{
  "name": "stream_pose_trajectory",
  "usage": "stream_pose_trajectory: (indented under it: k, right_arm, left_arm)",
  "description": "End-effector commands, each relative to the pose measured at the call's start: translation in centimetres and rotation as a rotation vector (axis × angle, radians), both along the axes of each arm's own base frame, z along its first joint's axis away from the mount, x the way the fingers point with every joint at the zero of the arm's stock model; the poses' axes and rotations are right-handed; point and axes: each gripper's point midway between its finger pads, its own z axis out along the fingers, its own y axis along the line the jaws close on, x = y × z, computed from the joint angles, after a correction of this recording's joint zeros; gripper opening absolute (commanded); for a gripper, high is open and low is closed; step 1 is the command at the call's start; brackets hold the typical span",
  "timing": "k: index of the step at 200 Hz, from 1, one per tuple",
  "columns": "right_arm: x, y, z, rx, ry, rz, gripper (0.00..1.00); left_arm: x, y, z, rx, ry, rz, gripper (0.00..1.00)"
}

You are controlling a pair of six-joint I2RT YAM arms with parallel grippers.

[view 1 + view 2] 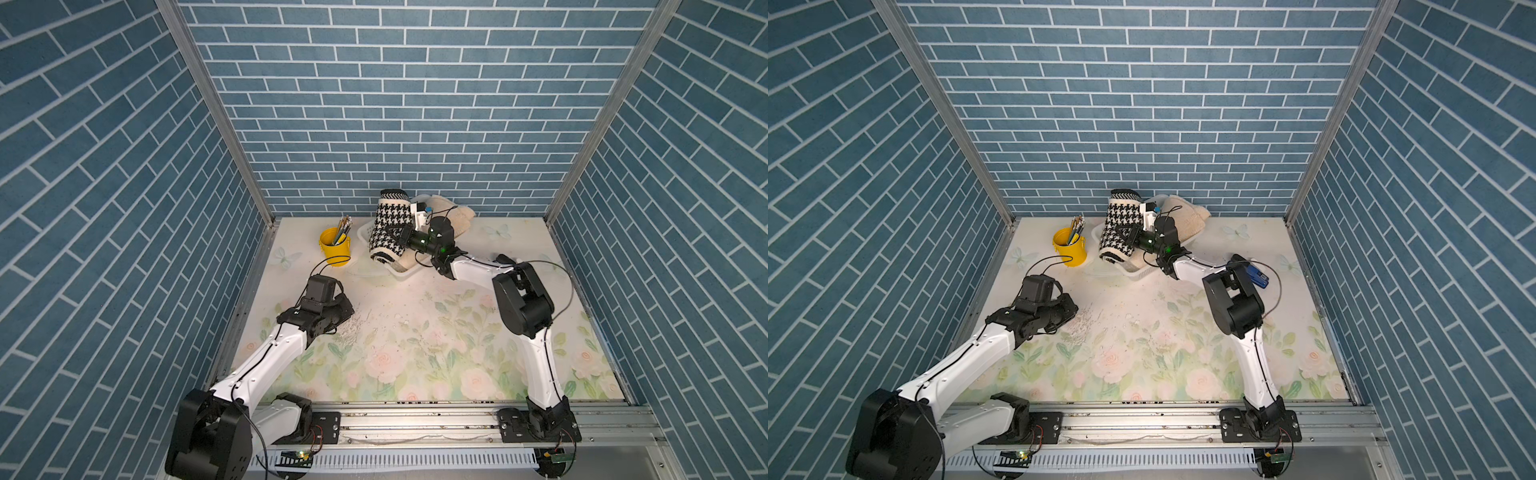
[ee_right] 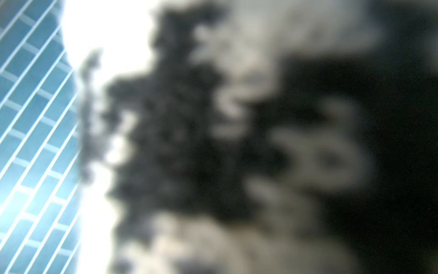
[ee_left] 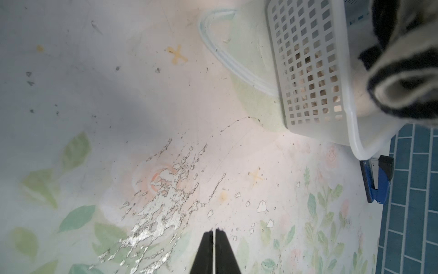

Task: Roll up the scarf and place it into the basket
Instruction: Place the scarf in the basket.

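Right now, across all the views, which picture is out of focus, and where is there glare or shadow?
Right wrist view: wholly blurred, the scarf too close, a blown-out white patch beside it. Left wrist view: sharp, a grey shadow across the table. Both top views: sharp, evenly lit.

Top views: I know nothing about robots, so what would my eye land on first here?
Probably the rolled black-and-white houndstooth scarf, lying across the white basket at the back of the flowered table, with the right gripper right up against it. Next come the bright yellow bucket beside the basket and the blue brick walls all around.
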Motion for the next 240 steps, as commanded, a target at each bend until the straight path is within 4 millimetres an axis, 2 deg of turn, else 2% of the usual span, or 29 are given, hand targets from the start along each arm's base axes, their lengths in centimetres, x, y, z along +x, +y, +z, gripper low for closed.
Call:
stream_pose_trajectory:
  k: [1, 16, 35, 59, 76, 84, 98, 112, 124, 139, 161, 186, 209, 240]
  right_arm:
    - [3.2, 0.3, 3.1, 0.194, -0.019, -0.087, 0.00]
    - [4.9, 0.3, 2.0, 0.241, 0.014, -0.142, 0.00]
    - [6.6, -0.7, 1.2, 0.268, 0.034, -0.249, 0.00]
    - [7.7, -2.4, 1.1, 0.255, 0.027, -0.373, 0.00]
    - [8.5, -3.0, 0.8, 0.185, 0.029, -0.444, 0.00]
    - [8.9, -3.0, 0.5, 0.150, 0.040, -0.457, 0.08]
    - [9.3, -2.8, -0.3, 0.100, 0.075, -0.472, 0.11]
    - [9.4, -3.0, -0.9, 0.065, 0.095, -0.494, 0.21]
    - [9.3, -3.2, -0.9, 0.036, 0.102, -0.508, 0.36]
    - [9.0, -3.2, 0.0, 0.017, 0.078, -0.517, 0.65]
    - [8.9, -3.2, 1.3, -0.018, 0.058, -0.528, 0.86]
    - [8.8, -3.1, 1.5, -0.013, 0.066, -0.518, 0.94]
    - [8.6, -3.1, 2.0, 0.001, 0.072, -0.504, 0.96]
    - [7.1, -4.1, 5.5, -0.002, 0.010, -0.496, 0.97]
  left_arm:
    - [0.1, 0.1, -0.5, 0.003, 0.008, -0.013, 0.09]
    - [0.3, 0.1, -0.6, 0.008, 0.013, -0.020, 0.09]
    - [0.5, -0.1, -0.8, 0.002, 0.016, -0.030, 0.09]
    - [0.6, 0.0, -1.1, 0.002, 0.023, -0.033, 0.09]
    - [0.6, 0.2, -1.3, -0.004, 0.024, -0.031, 0.09]
    - [0.5, 0.4, -1.5, -0.009, 0.025, -0.028, 0.09]
    - [0.5, 0.5, -1.7, -0.014, 0.027, -0.027, 0.09]
    - [0.4, 0.7, -2.0, -0.016, 0.029, -0.024, 0.09]
    - [0.3, 0.8, -2.3, -0.021, 0.034, -0.023, 0.09]
    - [0.2, 0.8, -2.5, -0.025, 0.035, -0.022, 0.09]
    - [0.2, 0.9, -2.5, -0.027, 0.034, -0.020, 0.09]
    - [0.1, 1.0, -2.5, -0.029, 0.032, -0.017, 0.09]
    - [0.0, 1.1, -2.5, -0.030, 0.031, -0.015, 0.09]
    - [0.0, 1.3, -2.5, -0.028, 0.031, -0.010, 0.09]
